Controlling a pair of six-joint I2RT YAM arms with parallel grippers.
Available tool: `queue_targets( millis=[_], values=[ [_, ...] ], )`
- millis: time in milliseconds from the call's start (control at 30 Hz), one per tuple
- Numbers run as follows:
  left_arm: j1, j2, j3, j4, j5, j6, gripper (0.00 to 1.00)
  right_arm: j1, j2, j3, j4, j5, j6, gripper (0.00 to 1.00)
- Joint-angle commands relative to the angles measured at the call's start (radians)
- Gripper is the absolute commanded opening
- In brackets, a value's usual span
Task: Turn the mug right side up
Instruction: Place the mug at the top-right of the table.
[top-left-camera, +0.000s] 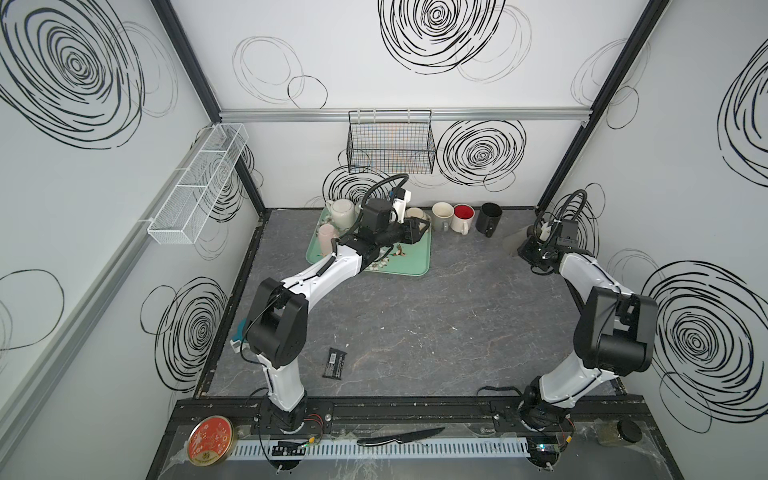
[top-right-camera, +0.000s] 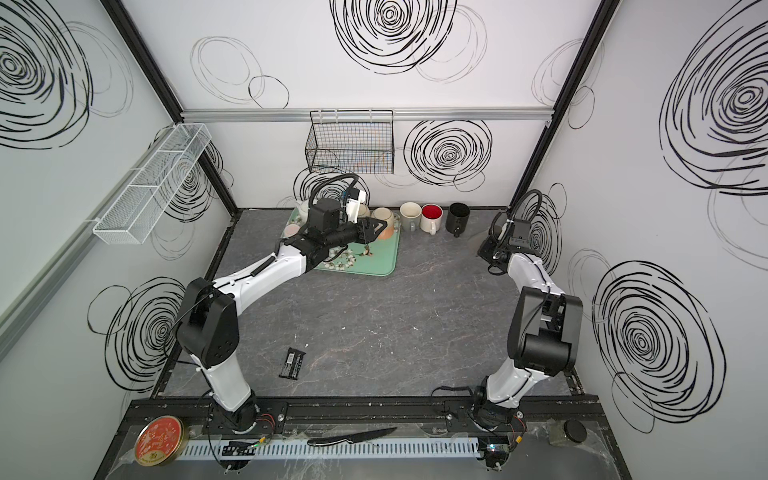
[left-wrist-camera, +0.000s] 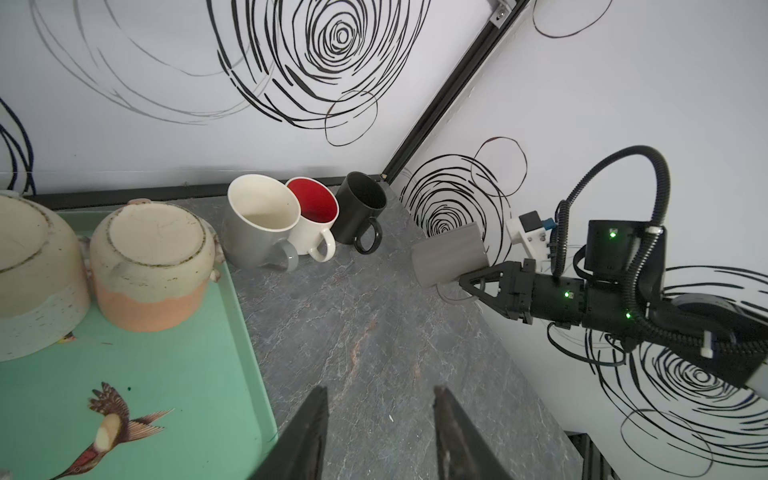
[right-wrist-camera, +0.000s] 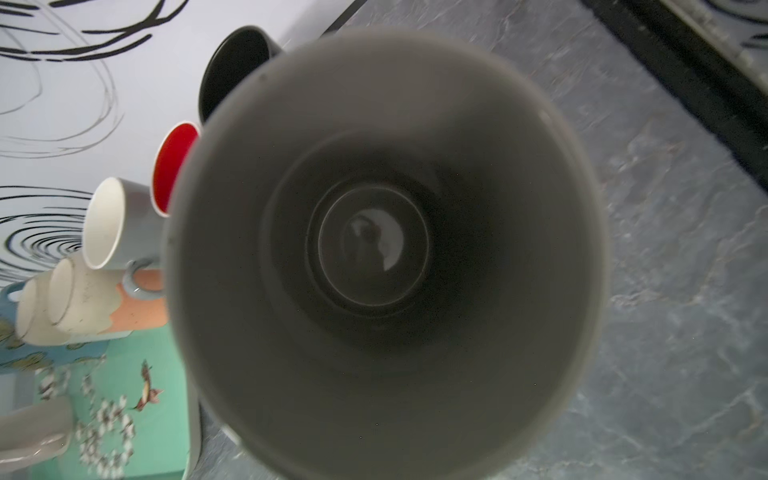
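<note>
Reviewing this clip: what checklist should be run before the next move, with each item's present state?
1. Grip: right gripper shut on the grey mug, held off the table: ok.
2. Grey mug upright: not ok, it is tilted on its side in the air.
3. Grey mug empty inside: ok.
4. Bare table beside the black mug for setting it down: ok.
5. Left gripper open, empty, apart from the grey mug: ok.

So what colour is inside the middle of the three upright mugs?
Red; the middle mug shows best in the left wrist view.
</note>
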Motion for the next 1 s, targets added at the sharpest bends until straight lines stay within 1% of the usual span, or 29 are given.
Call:
queue_targets(
  millis=[0, 100, 200, 467, 600, 667, 833, 967],
  values=[
    [-0.074, 0.057, 0.098, -0.168, -0.110, 0.177, 0.45, -0.002, 0.031, 0.079, 0.044, 0.086, -0.084, 0.00],
    [-0.112, 0.104, 0.150, -0.209, -0.126, 0.206, 0.45, -0.002, 0.081, 0.121, 0.046, 0.121, -0.109, 0.00],
    [-0.128, 0.132, 0.173, -0.212, -0.129, 0.213, 0.45, -0.002, 0.138, 0.184, 0.023, 0.148, -0.140, 0.00],
    [-0.133, 0.173, 0.197, -0.215, -0.123, 0.232, 0.45, 0.010, 0.279, 0.349, -0.034, 0.178, -0.256, 0.00],
    [-0.132, 0.197, 0.214, -0.219, -0.120, 0.236, 0.45, 0.041, 0.351, 0.436, -0.057, 0.209, -0.356, 0.00],
    [-0.131, 0.205, 0.220, -0.223, -0.125, 0.239, 0.45, 0.054, 0.386, 0.477, -0.065, 0.225, -0.374, 0.00],
    [-0.133, 0.223, 0.245, -0.245, -0.153, 0.263, 0.45, 0.067, 0.474, 0.580, -0.084, 0.187, -0.413, 0.00],
    [-0.133, 0.235, 0.260, -0.258, -0.163, 0.274, 0.45, 0.075, 0.533, 0.653, -0.121, 0.180, -0.424, 0.00]
  ],
)
